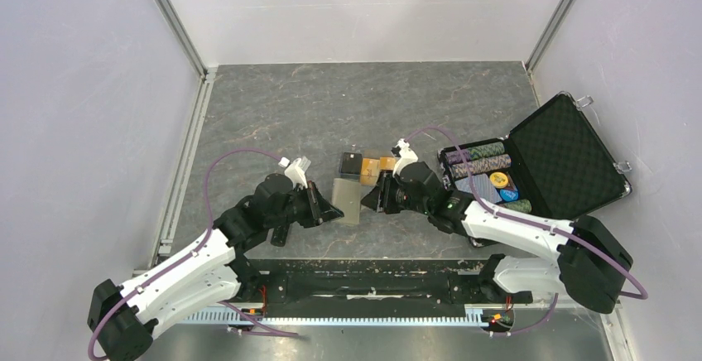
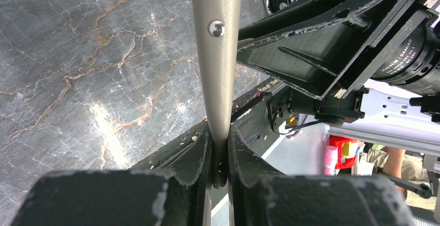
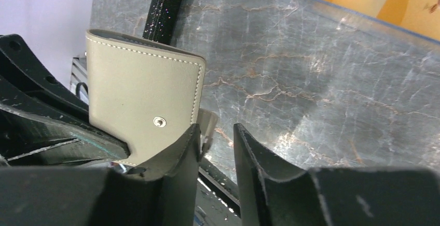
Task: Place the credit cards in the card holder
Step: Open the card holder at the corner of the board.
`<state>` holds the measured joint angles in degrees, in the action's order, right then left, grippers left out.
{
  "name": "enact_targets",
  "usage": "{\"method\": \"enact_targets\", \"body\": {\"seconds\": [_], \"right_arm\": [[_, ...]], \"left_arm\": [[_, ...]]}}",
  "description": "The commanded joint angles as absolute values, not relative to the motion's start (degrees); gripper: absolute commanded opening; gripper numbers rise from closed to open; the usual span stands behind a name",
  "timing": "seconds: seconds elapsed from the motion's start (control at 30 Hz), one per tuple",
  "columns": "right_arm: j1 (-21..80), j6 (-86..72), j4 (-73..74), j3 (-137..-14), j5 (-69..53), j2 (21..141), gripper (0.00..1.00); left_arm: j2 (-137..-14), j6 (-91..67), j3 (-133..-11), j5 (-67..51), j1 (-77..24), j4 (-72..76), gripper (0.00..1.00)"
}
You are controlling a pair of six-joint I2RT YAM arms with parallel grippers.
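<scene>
We cannot see inside the card holder (image 2: 218, 70), and the right pincer (image 3: 217, 130) hides part of the credit cards (image 1: 370, 168) from above. The holder is grey-tan and white-stitched, with a metal snap (image 3: 159, 122). The left pincer (image 2: 219, 138) clamps its lower edge, holding it upright above the tabletop (image 1: 273, 104). The right pincer, narrowly parted and empty, sits just beside it.

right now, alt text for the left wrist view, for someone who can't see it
The left claw is shut on the lower edge of the grey-tan card holder, which stands upright with its metal snap near the top. The black right claw sits close beside it on the right, over the grey marbled table.
</scene>
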<state>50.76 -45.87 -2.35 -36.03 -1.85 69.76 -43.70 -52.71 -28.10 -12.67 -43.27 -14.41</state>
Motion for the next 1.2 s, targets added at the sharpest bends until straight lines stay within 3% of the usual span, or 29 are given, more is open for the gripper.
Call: {"method": "enact_targets", "body": {"seconds": [0.0,0.1,0.2,0.27,0.3,0.33,0.37,0.43,0.77,0.97,1.17], "right_arm": [[50.1,-47.5,-8.8,-34.2,-4.3,69.8,0.27],[49.8,-48.3,-12.0,-33.1,-6.9,70.1,0.21],[49.8,-48.7,-12.5,-33.0,-7.5,69.9,0.0],[49.8,-48.5,-12.3,-33.1,-7.3,69.0,0.0],[49.7,-48.3,-12.1,-33.2,-7.1,68.4,0.0],[49.7,-47.7,-11.7,-33.4,-7.0,67.4,0.0],[49.7,-47.0,-10.9,-33.9,-6.6,66.4,0.0],[49.7,-44.7,-8.8,-35.3,-5.8,64.0,0.0],[48.5,-27.2,6.7,-46.2,-6.5,58.8,0.0],[48.6,-25.0,5.0,-47.7,-13.5,61.3,0.0],[48.7,-25.1,2.1,-50.6,-25.4,68.2,0.0]], "left_arm": [[-42.8,-54.1,-28.2,-13.8,-43.4,-11.8,0.02],[-42.4,-54.1,-28.0,-13.7,-43.4,-11.8,0.02],[-41.9,-54.3,-27.8,-13.2,-43.4,-11.7,0.02],[-41.7,-54.4,-27.7,-13.0,-43.4,-11.7,0.03],[-41.6,-54.4,-27.7,-12.9,-43.4,-11.9,0.11],[-41.4,-54.4,-27.9,-12.8,-43.4,-12.2,0.32],[-41.3,-54.1,-28.2,-12.3,-43.4,-13.1,0.67],[-40.8,-53.0,-30.0,-9.6,-43.4,-17.3,0.99],[-39.6,-41.9,-40.1,-0.2,-43.4,-31.6,1.0],[-41.5,-40.1,-42.0,1.1,-43.5,-34.7,0.99],[-41.3,-40.0,-42.0,0.3,-43.4,-35.2,0.91]]}}
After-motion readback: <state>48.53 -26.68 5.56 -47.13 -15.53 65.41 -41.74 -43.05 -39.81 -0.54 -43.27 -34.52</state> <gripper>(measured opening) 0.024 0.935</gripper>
